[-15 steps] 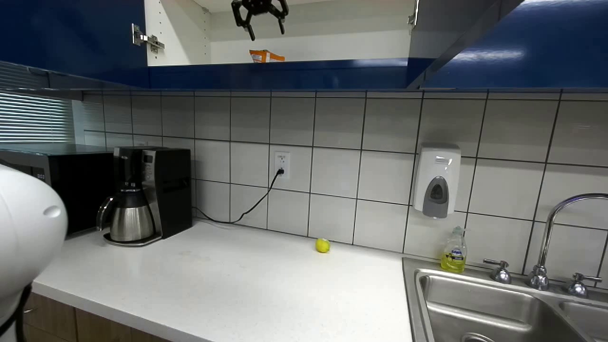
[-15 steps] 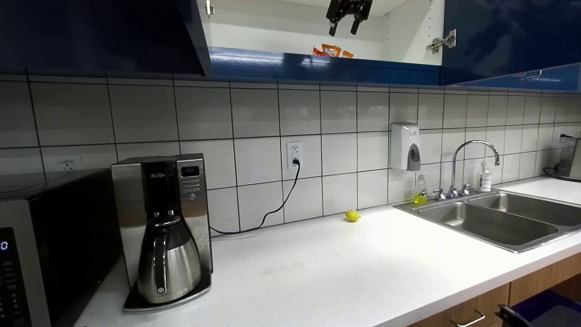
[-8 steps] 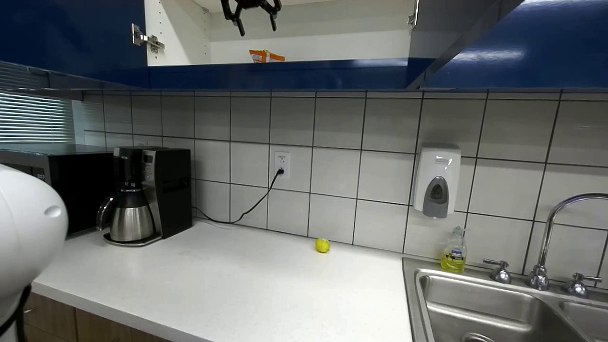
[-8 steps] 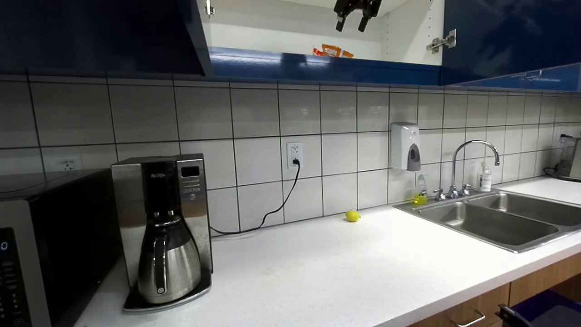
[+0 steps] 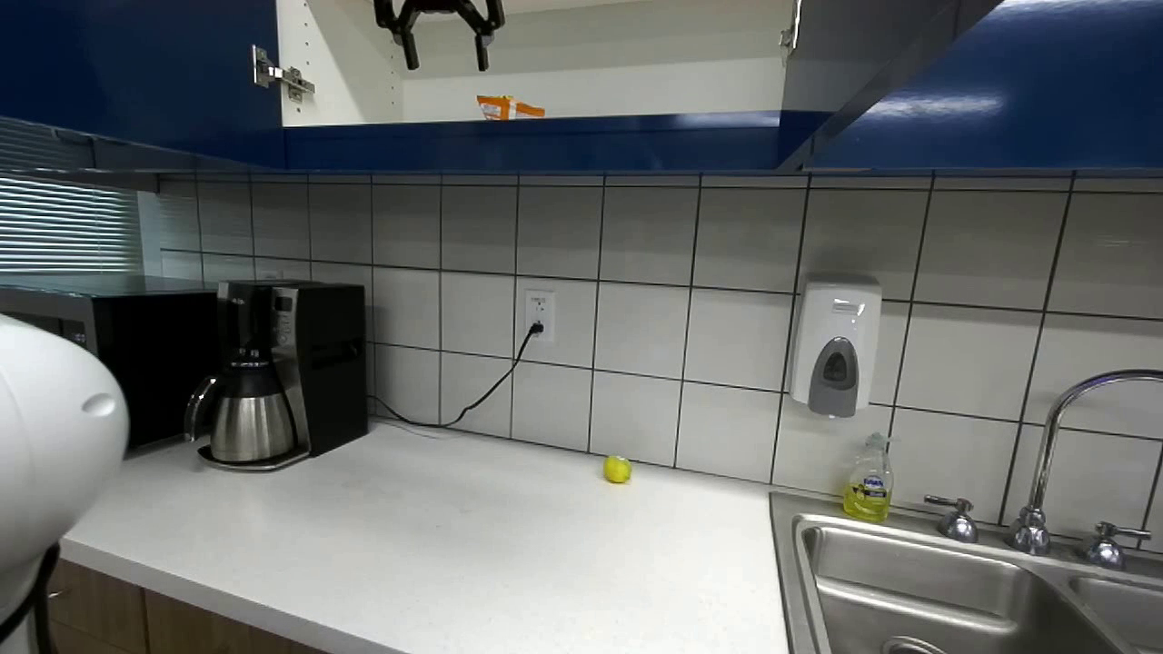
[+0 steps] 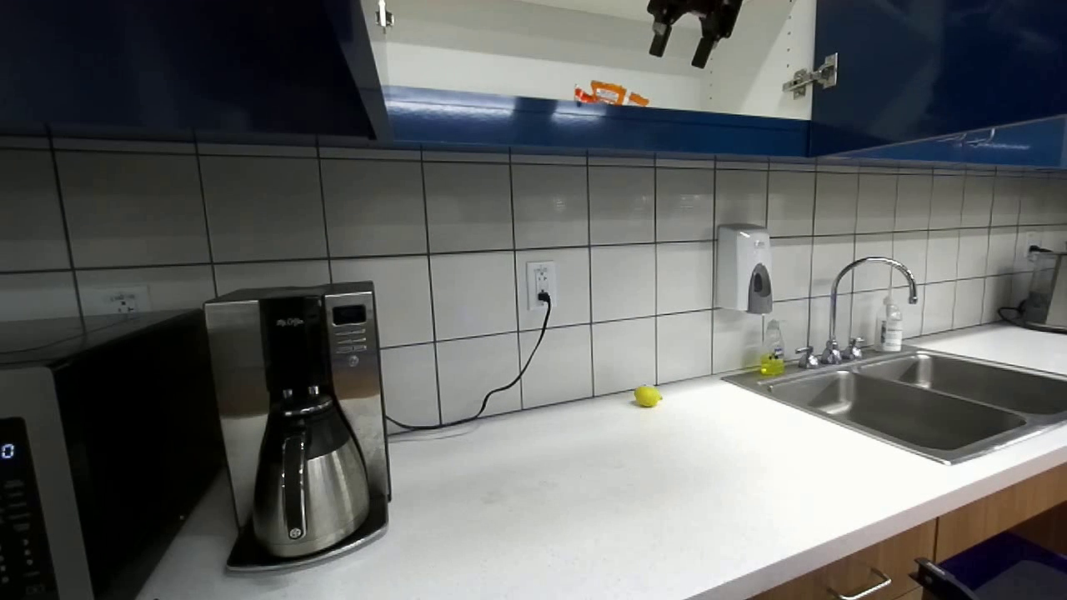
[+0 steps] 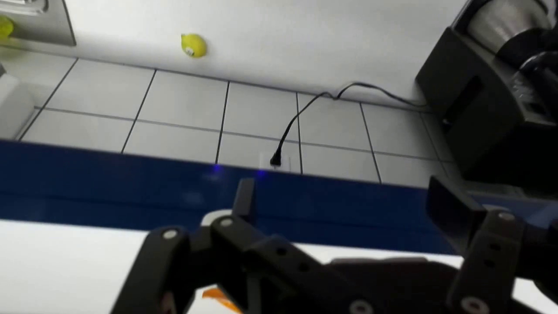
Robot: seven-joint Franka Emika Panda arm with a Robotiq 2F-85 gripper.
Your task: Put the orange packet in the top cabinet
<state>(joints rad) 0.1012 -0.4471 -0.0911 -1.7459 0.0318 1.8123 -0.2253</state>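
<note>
The orange packet (image 5: 511, 109) lies on the floor of the open top cabinet (image 5: 536, 143), just behind its blue front edge. In an exterior view the orange packet (image 6: 609, 92) shows as crumpled orange pieces above that edge; its lower part is hidden. My gripper (image 5: 447, 64) is open and empty, above and to the side of the packet, not touching it. The gripper also shows in an exterior view (image 6: 678, 55). In the wrist view the gripper (image 7: 342, 194) has its fingers wide apart, with nothing between them. A bit of the packet (image 7: 218, 296) shows below the left finger.
Blue cabinet doors (image 5: 136, 73) stand open at both sides. Below are a coffee maker (image 6: 300, 417), a microwave (image 6: 100, 433), a lemon (image 6: 648, 396) on the white counter, a soap dispenser (image 5: 837, 345), a soap bottle (image 5: 869, 481) and a sink (image 5: 918, 581).
My open gripper has moved left in one exterior view and right in the other, drawing away from the packet and outward from the cabinet. The packet has stayed in place.
</note>
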